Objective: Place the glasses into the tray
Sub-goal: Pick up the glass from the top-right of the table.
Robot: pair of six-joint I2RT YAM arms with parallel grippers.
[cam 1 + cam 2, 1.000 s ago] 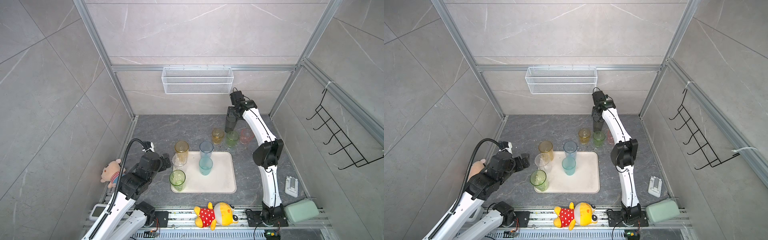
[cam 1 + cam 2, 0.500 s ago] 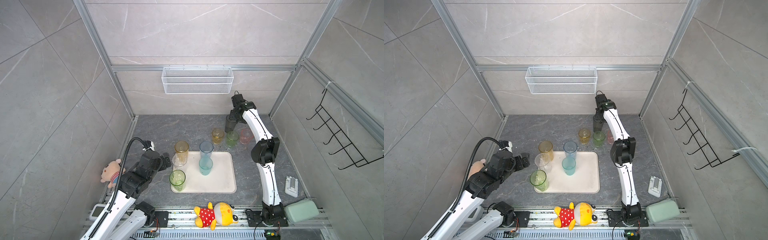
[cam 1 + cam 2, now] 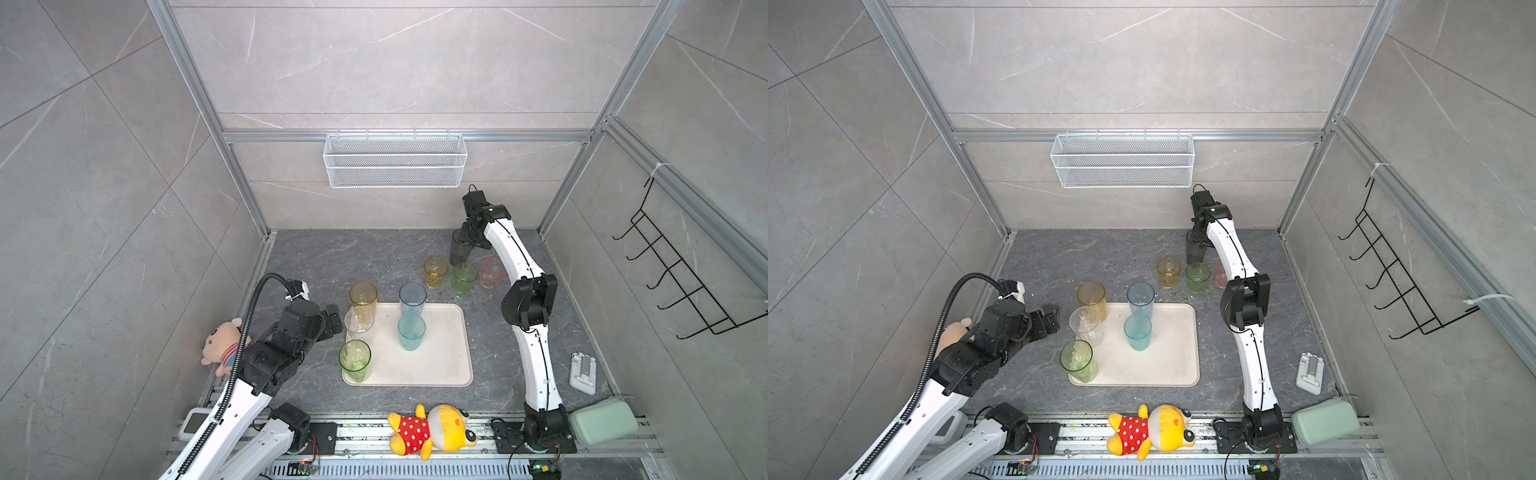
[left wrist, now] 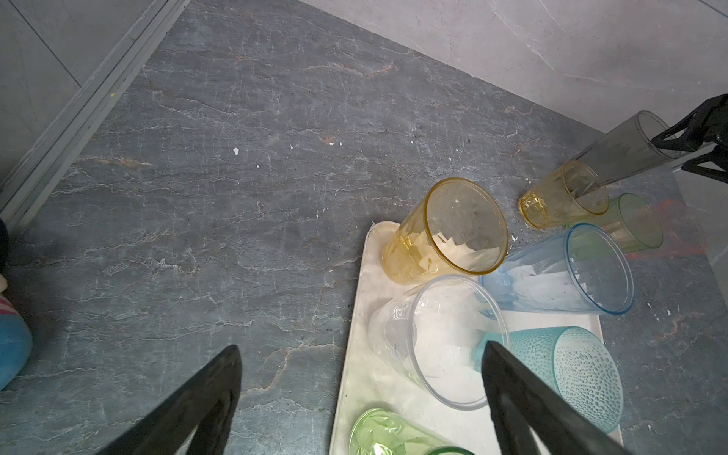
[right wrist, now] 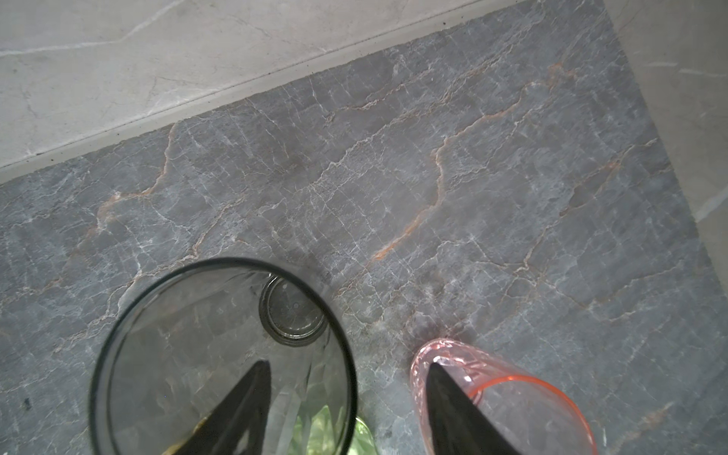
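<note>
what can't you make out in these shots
pink glass: in a top view mostly behind the right arm
front green glass: cut off by the left wrist picture's edge
right gripper: in both top views its dark fingers are hard to make out against the smoke-grey glass
plush bear: in a top view mostly covered by the left arm
small grey device: too small to identify
</note>
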